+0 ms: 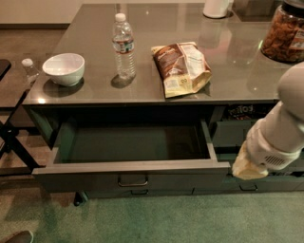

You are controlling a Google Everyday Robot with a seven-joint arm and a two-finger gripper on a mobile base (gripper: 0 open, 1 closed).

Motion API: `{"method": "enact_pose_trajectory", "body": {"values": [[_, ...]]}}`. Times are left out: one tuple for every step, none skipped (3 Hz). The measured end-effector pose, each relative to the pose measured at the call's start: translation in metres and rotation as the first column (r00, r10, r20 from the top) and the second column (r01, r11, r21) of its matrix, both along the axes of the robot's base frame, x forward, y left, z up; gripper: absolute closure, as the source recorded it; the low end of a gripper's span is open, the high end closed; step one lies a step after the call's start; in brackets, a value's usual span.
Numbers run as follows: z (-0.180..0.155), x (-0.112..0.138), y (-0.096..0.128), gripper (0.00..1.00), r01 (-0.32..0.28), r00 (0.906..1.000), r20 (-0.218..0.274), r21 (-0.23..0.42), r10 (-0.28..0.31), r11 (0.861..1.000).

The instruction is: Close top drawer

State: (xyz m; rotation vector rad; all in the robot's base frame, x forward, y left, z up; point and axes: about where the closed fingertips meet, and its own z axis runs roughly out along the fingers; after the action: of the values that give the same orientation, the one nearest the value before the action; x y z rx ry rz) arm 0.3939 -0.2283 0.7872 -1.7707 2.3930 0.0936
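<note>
The top drawer (95,179) is pulled far out from under the grey counter (95,28). It is wide and dark grey-green, with a small metal pull handle (132,181) at the centre of its front panel. Its long shallow interior (133,142) is empty. My arm comes in from the right edge as a white segment. Its gripper end (249,168) hangs low, just right of the drawer's front right corner and in front of the narrower right-hand drawers (232,133). It is not touching the drawer.
On the counter stand a white bowl (63,69), a water bottle (124,45), a snack bag (182,68), a jar of snacks (285,33) and a white container (216,7). A black folding stand (14,147) and small bottle (29,70) are at left. Green carpet lies in front.
</note>
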Motion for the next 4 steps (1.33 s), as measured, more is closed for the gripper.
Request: {"method": "enact_pose_trajectory", "body": {"values": [[-0.038,-0.002,0.015,1.0,-0.003,0.9978,-0.066,0.037,0.006,0.999],[-0.04,-0.003,0.015,1.0,-0.003,0.9975,-0.07,0.037,0.006,0.999],[-0.052,-0.003,0.02,1.0,0.005,0.9974,-0.072,0.064,0.0,0.998],[-0.085,0.009,0.033,1.0,0.011,0.9972,-0.075,0.093,-0.004,0.996]]}}
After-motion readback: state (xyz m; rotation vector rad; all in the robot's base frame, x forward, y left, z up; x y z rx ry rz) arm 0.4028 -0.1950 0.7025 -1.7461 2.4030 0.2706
